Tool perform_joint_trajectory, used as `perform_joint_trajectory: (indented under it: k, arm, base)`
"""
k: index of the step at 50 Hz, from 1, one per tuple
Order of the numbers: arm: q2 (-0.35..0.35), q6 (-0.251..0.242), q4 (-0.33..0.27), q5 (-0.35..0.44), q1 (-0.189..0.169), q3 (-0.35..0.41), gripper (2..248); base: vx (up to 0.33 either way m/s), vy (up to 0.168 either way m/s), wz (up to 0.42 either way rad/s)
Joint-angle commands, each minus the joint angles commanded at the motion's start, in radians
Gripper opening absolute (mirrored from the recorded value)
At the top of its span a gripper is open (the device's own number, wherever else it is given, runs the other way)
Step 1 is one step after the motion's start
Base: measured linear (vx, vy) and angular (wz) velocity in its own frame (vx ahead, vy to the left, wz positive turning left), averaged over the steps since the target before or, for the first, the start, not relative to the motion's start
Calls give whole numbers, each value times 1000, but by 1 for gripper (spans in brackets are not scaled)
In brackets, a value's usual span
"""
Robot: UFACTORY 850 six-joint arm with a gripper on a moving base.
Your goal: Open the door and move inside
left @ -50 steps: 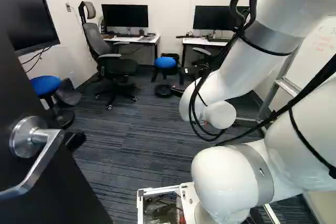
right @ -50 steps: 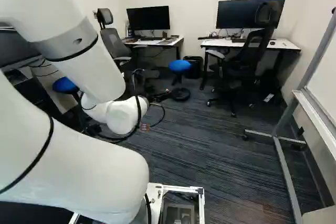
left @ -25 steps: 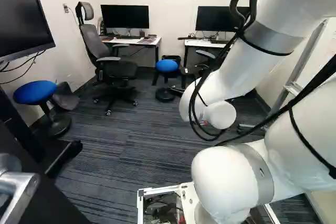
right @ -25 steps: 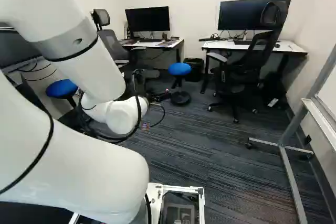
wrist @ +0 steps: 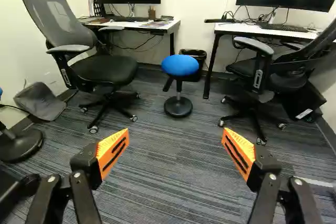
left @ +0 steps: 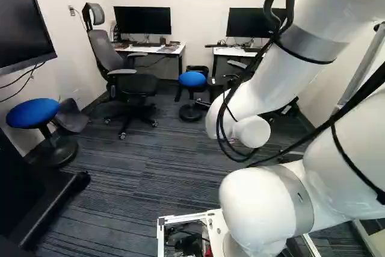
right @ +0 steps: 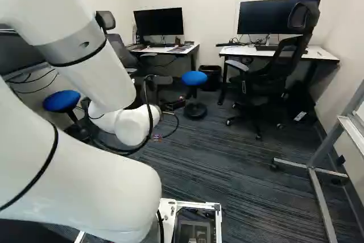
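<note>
Beyond the white wrist in the right base view, a black part of my gripper (right: 173, 105) shows. In the wrist view the gripper (wrist: 175, 135) is open, its orange pads wide apart with only carpet beyond them. No door handle shows now. A dark sliver in the lower left corner of the left base view may be the door's edge; I cannot tell.
Inside stand a grey office chair (wrist: 102, 69), blue stools (left: 192, 79) (left: 33, 113), desks (right: 284, 53) and a black chair (right: 273, 72). A whiteboard stand (right: 324, 203) is at right, a black stand foot (left: 51, 212) at left.
The base has moved forward into the room, and the door and its handle have slid out of the left base view. The arm keeps its pose against its lowest joint.
</note>
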Motion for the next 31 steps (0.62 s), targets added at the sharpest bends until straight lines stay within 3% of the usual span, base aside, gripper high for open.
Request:
perform_joint_trajectory:
  k: [31]
  arm:
    - [0, 0, 0, 0, 0, 0, 247]
  base:
    - [18, 1, -1]
